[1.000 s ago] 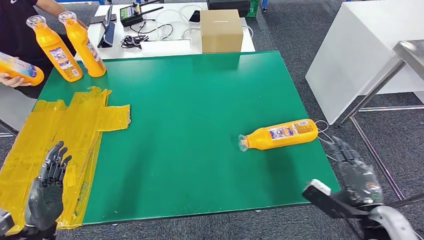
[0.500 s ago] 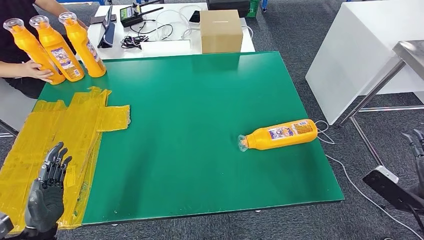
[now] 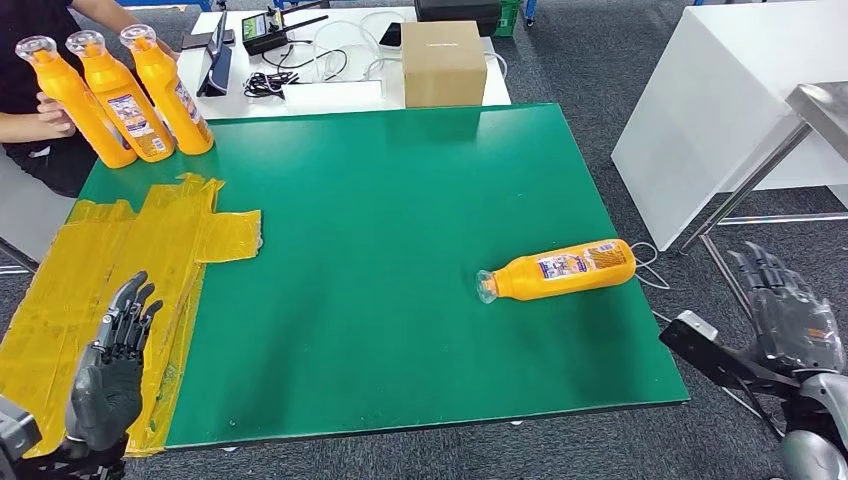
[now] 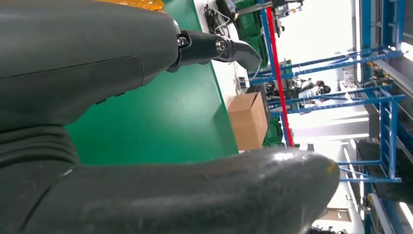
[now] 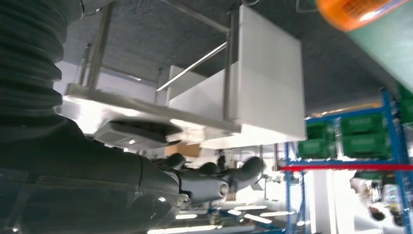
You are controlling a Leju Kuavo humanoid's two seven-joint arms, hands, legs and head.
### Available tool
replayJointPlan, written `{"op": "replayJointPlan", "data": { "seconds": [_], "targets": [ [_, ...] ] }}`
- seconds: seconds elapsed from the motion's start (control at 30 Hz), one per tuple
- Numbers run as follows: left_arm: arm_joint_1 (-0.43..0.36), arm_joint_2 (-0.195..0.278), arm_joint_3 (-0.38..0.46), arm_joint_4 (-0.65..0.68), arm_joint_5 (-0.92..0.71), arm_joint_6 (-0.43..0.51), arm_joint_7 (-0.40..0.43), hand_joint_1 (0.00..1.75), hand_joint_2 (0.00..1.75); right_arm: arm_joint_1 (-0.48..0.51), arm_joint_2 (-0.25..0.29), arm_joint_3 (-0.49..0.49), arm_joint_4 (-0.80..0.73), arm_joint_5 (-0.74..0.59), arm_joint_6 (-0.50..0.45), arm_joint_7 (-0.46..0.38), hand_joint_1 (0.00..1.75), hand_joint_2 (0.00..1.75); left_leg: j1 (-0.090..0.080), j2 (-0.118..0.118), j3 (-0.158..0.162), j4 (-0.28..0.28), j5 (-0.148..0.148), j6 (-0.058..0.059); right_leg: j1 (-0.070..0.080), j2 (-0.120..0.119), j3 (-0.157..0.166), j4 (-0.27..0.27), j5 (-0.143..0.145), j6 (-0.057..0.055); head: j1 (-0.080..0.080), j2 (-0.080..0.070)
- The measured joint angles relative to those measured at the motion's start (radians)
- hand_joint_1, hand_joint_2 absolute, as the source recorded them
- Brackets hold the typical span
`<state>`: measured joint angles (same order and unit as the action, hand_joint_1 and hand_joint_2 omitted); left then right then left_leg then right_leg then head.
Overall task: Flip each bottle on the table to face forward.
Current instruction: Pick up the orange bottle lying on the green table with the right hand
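An orange bottle (image 3: 558,268) lies on its side near the right edge of the green table (image 3: 400,200), its clear cap toward the table's middle and its label up; its base (image 5: 358,10) shows in the right wrist view. Three orange bottles (image 3: 110,95) stand upright at the far left corner, and a person's hand (image 3: 55,112) touches the leftmost one. My left hand (image 3: 110,365) hovers open over the yellow tape patch near the front left. My right hand (image 3: 790,315) is open and empty, off the table's right side over the floor.
A yellow tape patch (image 3: 120,270) covers the table's left part. A cardboard box (image 3: 441,62), cables and devices sit on the white table (image 3: 330,92) behind. A white cabinet (image 3: 720,90) and a metal frame (image 3: 760,170) stand to the right.
The person set a third bottle upright beside the other two. My right hand swung out off the table's right side and rose. My left hand lifted slightly forward.
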<state>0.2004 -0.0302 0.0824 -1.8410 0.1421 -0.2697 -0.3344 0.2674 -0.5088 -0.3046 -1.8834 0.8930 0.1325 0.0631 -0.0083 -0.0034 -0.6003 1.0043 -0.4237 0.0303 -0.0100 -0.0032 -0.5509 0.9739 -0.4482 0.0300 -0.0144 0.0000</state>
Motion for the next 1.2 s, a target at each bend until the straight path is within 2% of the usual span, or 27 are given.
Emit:
{"op": "replayJointPlan", "data": {
  "seconds": [0.17, 0.43, 0.6, 1.2],
  "targets": [
    [-0.004, 0.001, -0.005, 0.0, 0.003, -0.004, 0.004, 0.0, 0.0, -0.033, -0.015, 0.052, 0.027, 0.003, -0.005, 0.003, 0.0, 1.75, 0.0, 0.001, -0.001, 0.0, 0.0, 0.0, 0.0, 0.001, 0.0, 0.0, 0.0, 0.0, 0.0, 0.0],
    [-0.034, 0.005, -0.022, 0.01, 0.015, -0.005, 0.028, 0.0, 0.0, -0.205, -0.019, 0.261, 0.157, 0.052, -0.031, 0.033, 0.0, 1.75, 0.0, 0.002, 0.0, 0.0, 0.001, 0.0, 0.001, 0.002, 0.0, 0.0, 0.0, 0.0, 0.0, 0.0],
    [-0.039, 0.01, -0.022, 0.016, 0.029, -0.006, 0.035, 0.0, 0.0, -0.28, -0.024, 0.354, 0.234, 0.077, -0.032, 0.044, 0.0, 1.75, 0.0, 0.002, 0.0, 0.0, 0.001, 0.0, 0.0, 0.002, 0.0, 0.0, 0.0, 0.0, 0.0, 0.0],
    [-0.06, 0.031, -0.02, 0.048, 0.081, -0.023, 0.054, 0.0, 0.0, -0.493, -0.049, 0.491, 0.478, 0.085, -0.003, 0.051, 0.0, 1.75, 0.0, 0.001, -0.001, 0.0, 0.001, 0.0, 0.0, 0.001, 0.0, 0.001, 0.0, 0.0, 0.0, 0.0]
  ]
}}
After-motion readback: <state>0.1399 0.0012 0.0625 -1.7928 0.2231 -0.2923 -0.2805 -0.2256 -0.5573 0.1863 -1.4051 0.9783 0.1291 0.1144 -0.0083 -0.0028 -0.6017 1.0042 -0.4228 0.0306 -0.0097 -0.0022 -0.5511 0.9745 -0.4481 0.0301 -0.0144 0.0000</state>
